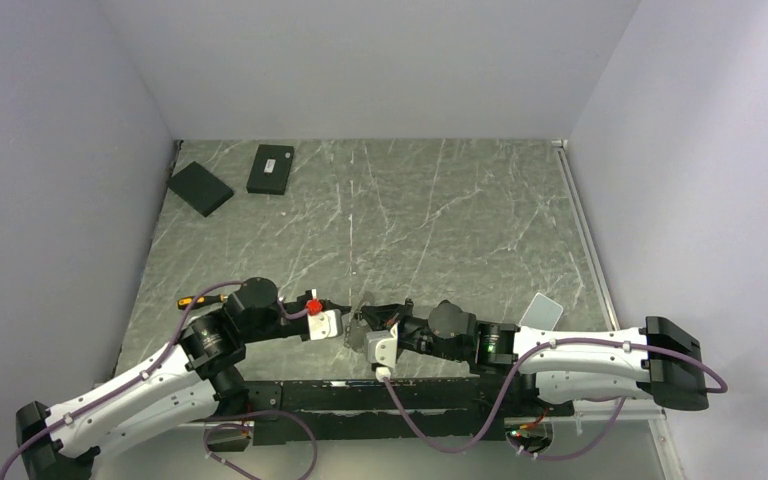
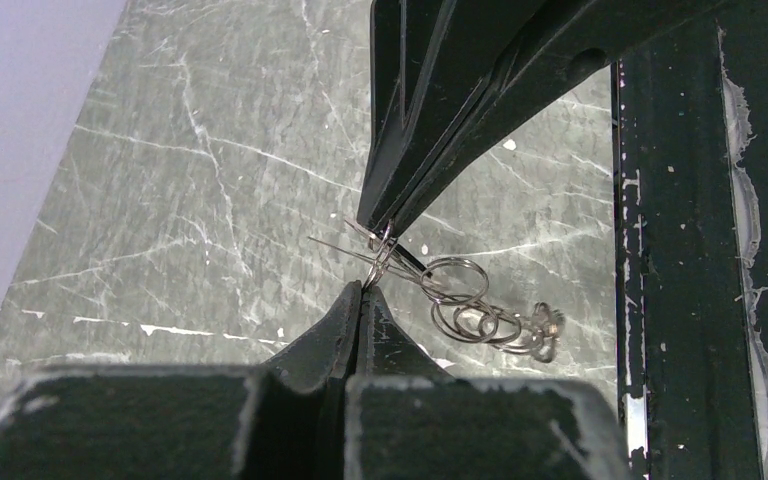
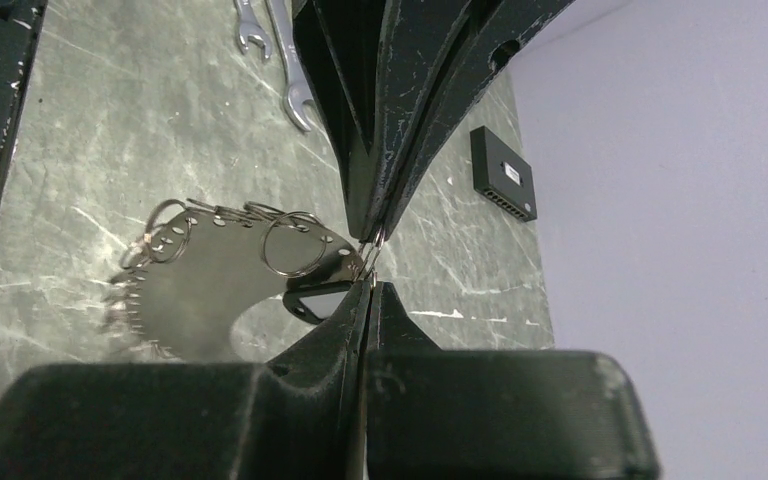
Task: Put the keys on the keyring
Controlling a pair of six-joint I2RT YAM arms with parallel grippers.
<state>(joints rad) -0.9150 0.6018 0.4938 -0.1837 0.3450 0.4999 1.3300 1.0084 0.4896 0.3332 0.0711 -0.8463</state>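
Observation:
My two grippers meet tip to tip well above the table near its front edge. The left gripper is shut on a thin wire loop of the keyring. My right gripper is shut on the same wire right beside it. A flat, curved grey metal plate with holes and rings along its edge hangs from the wire, left of the fingertips in the right wrist view. A chain of small split rings dangles beside the pinch point. In the top view the plate is hard to make out.
Two black boxes lie at the table's back left. Silver wrenches lie beyond the grippers in the right wrist view. A yellow-handled tool lies by the left arm, a pale card by the right arm.

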